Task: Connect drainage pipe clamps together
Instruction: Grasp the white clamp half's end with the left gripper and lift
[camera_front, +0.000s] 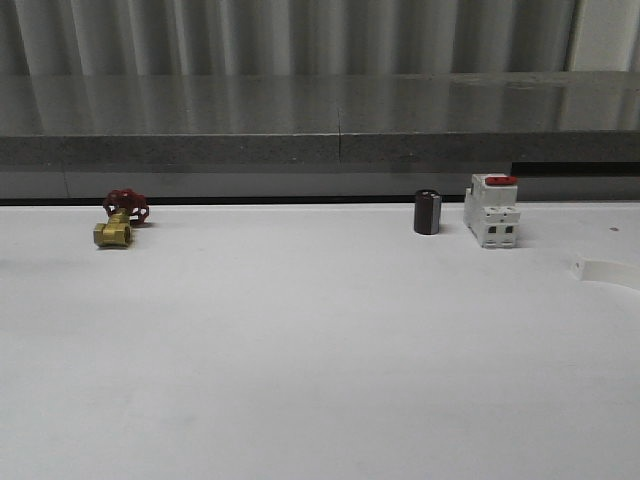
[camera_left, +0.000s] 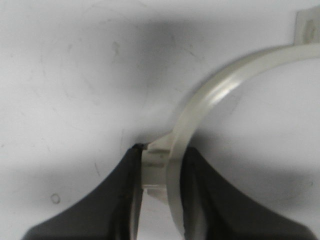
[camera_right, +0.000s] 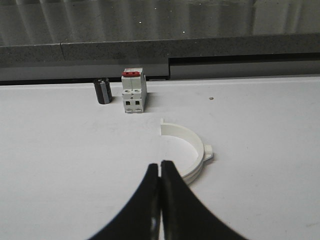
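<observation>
My left gripper (camera_left: 161, 172) is shut on one white drainage pipe clamp (camera_left: 210, 97), pinching it at a small tab partway along the band. Its arc curves away from the dark fingers (camera_left: 107, 205) over the white table. The other drainage pipe clamp (camera_right: 176, 129) lies flat on the table in the right wrist view, just beyond and beside my right gripper (camera_right: 160, 165). That gripper is shut with nothing between its tips. A piece of a white clamp (camera_front: 605, 270) shows at the right edge of the front view.
A white breaker with a red switch (camera_front: 492, 210) and a black cylinder (camera_front: 427, 212) stand at the back right. A brass valve with a red handle (camera_front: 118, 222) sits at the back left. A grey ledge (camera_front: 320, 150) runs behind the table.
</observation>
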